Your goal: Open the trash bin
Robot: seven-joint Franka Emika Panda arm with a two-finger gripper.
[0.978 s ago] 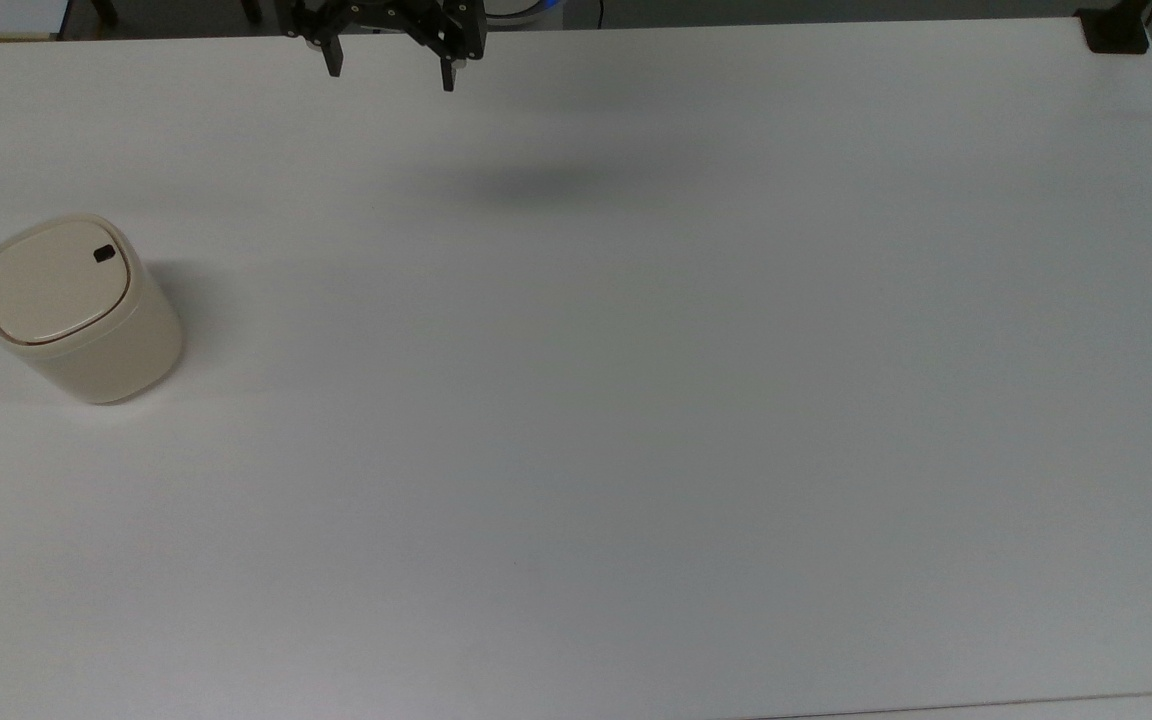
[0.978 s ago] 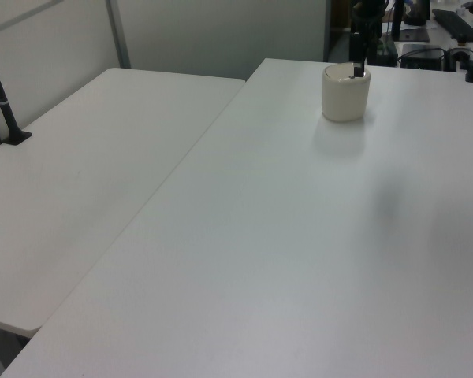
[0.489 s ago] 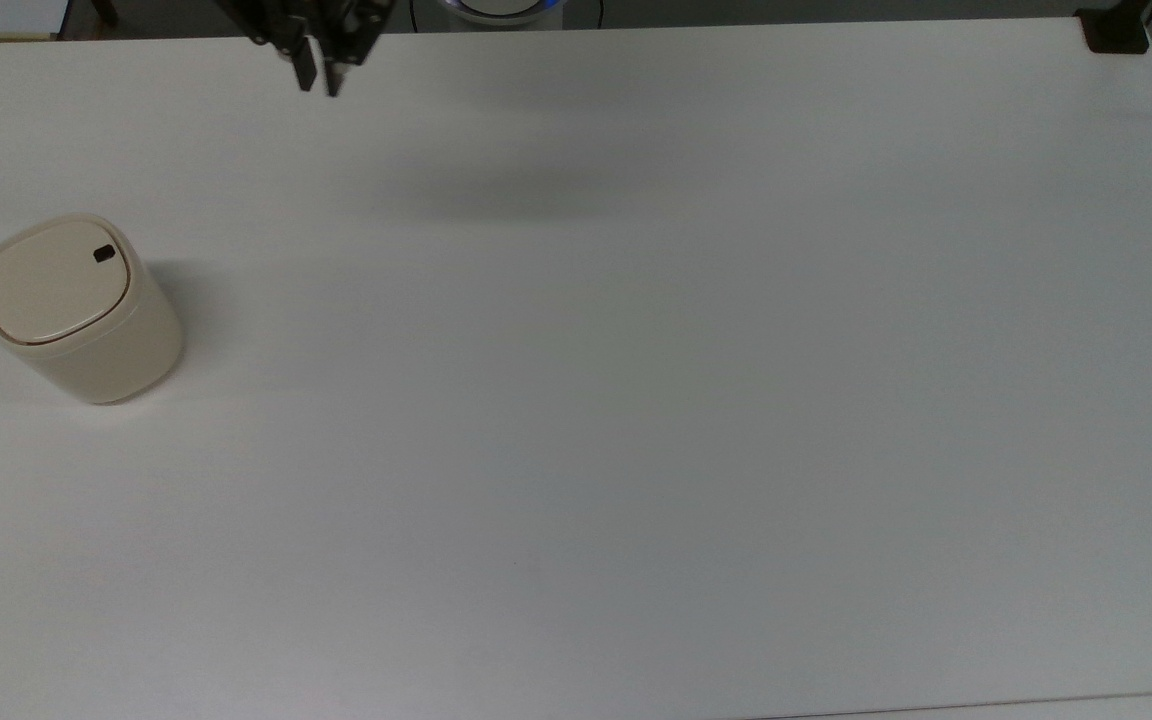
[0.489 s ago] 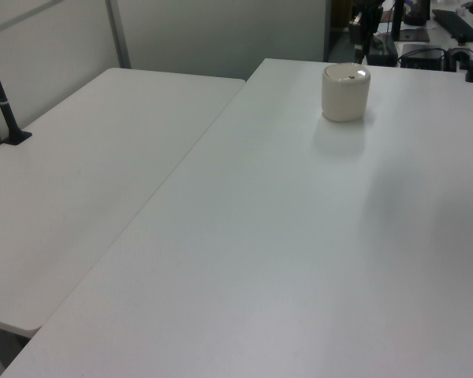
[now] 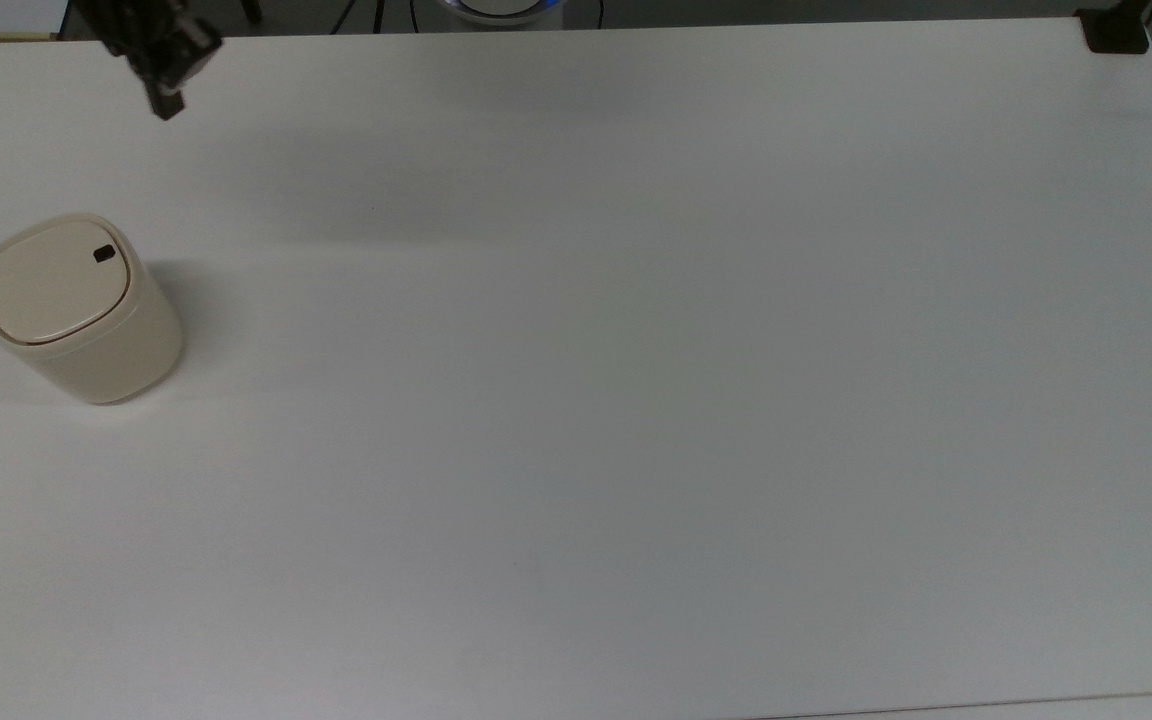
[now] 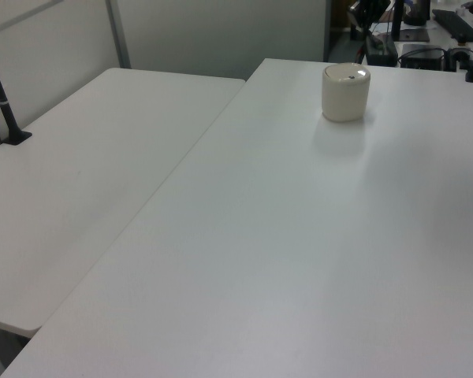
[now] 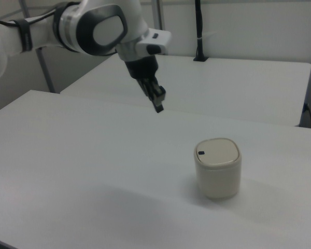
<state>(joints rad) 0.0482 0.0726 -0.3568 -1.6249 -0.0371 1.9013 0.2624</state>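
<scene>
A wide white counter carries a cream trash bin at about nine o'clock in the top view, upright, lid flat and closed. The black pincer hangs in the air well apart from the bin, near eleven o'clock, fingers clenched together, grasping nothing.

The arm extends from the right view's left, white with dark joint covers. Its wrist angles downward. The gripper points down with its fingers closed together, suspended above the table near the far edge in the top view.
</scene>
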